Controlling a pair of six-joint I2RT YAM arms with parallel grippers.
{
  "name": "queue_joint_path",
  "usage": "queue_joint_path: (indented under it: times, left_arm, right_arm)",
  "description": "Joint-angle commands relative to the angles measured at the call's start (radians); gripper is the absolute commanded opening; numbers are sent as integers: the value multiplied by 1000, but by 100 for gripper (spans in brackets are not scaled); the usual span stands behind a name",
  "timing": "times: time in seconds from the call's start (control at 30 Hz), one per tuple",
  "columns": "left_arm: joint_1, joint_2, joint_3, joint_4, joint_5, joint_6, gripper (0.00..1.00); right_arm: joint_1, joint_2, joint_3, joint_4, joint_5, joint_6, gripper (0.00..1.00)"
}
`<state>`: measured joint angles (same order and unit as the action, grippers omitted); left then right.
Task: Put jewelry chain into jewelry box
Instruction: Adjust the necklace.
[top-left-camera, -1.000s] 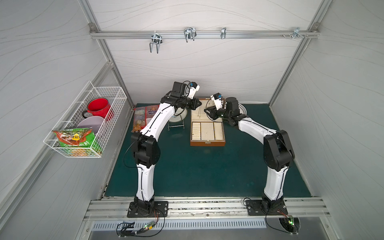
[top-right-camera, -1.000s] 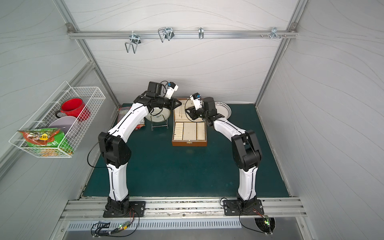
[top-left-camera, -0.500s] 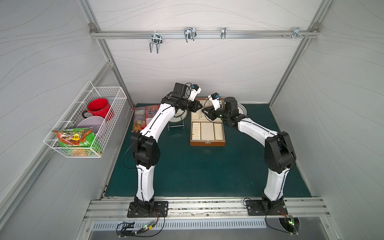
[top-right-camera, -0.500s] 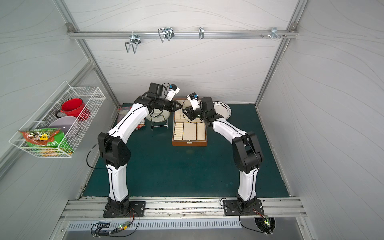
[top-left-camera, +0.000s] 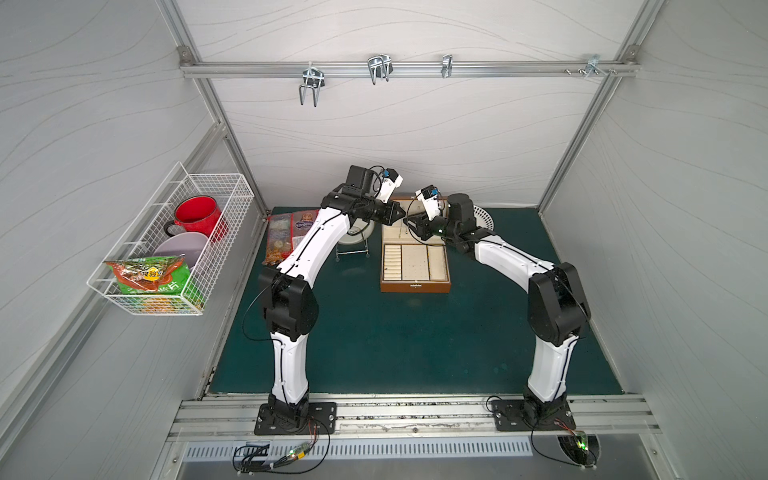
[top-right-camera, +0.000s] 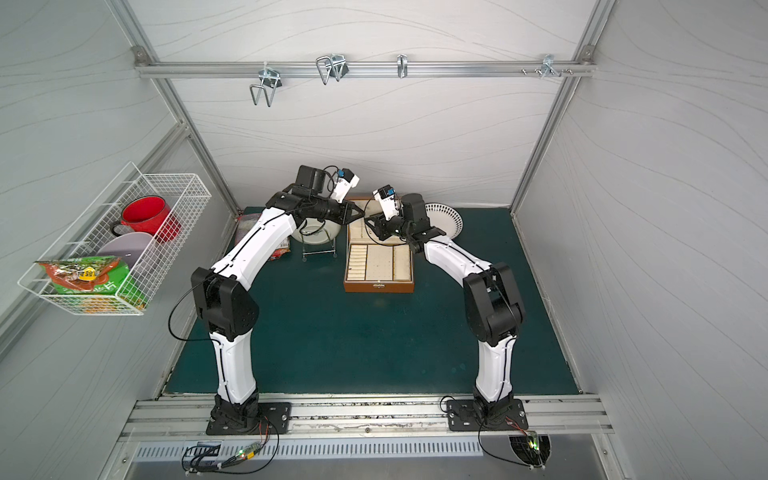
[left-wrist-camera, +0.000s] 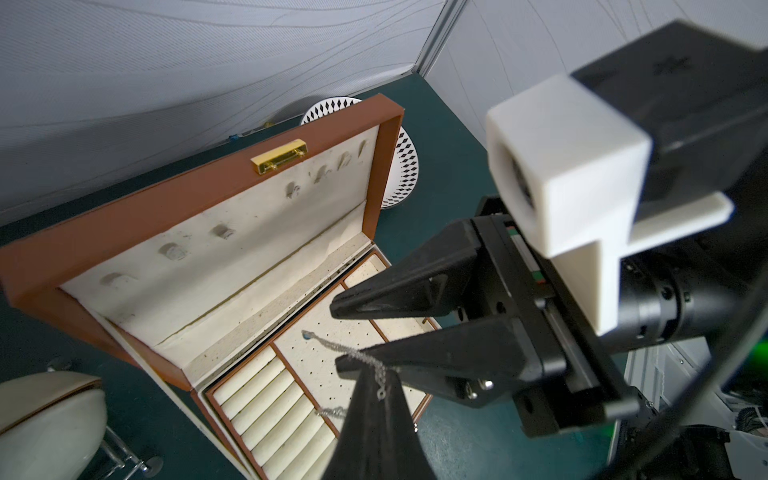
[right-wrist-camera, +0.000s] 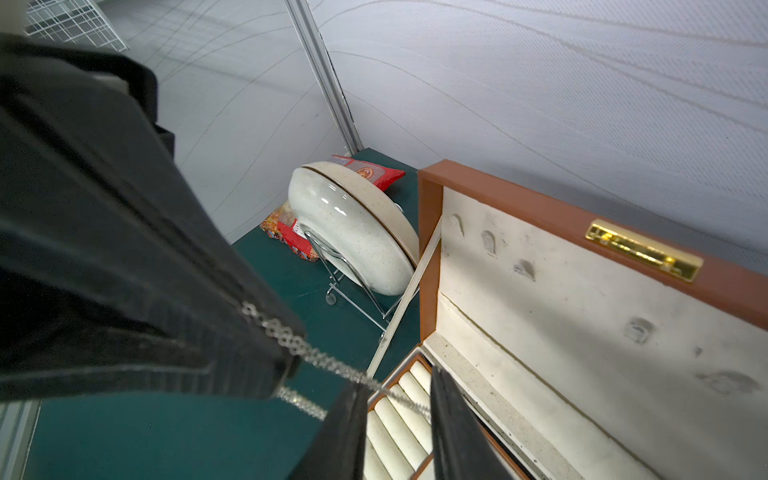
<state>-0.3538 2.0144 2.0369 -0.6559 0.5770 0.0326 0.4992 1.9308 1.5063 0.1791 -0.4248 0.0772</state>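
The brown jewelry box lies open on the green mat, its lid standing up at the back. My left gripper hangs over the box's back left part, shut on the silver jewelry chain. The chain runs from its tip across to my right gripper. That gripper faces the left one tip to tip. Its jaws stand apart, and the chain passes between them, lying over one finger.
A white bowl leans in a wire stand left of the box, with a snack packet beyond it. A dotted-rim plate sits behind the right arm. A wire basket with a red mug hangs on the left wall.
Both grippers stay close together over the back of the box. The right jaws have narrowed a little around the chain. The left gripper has edged slightly toward the right one.
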Motion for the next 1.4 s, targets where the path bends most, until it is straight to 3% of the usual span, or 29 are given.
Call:
queue_joint_path:
  times: [0.0, 0.43, 0.6, 0.77, 1.37]
  left_arm:
    - [-5, -42, 1, 22, 18, 13, 0]
    - [-5, -38, -3, 25, 31, 10, 0]
    - [-5, -36, -14, 32, 37, 5, 0]
    - [-5, -34, -14, 41, 35, -2, 0]
    - [18, 41, 32, 62, -3, 1, 0]
  right_arm:
    - [10, 24, 31, -7, 6, -6, 31]
    - [16, 48, 44, 45, -9, 24, 28]
    - [16, 49, 55, 37, -9, 21, 9]
    - [13, 38, 48, 25, -6, 10, 0]
    - [-27, 58, 78, -16, 3, -24, 0]
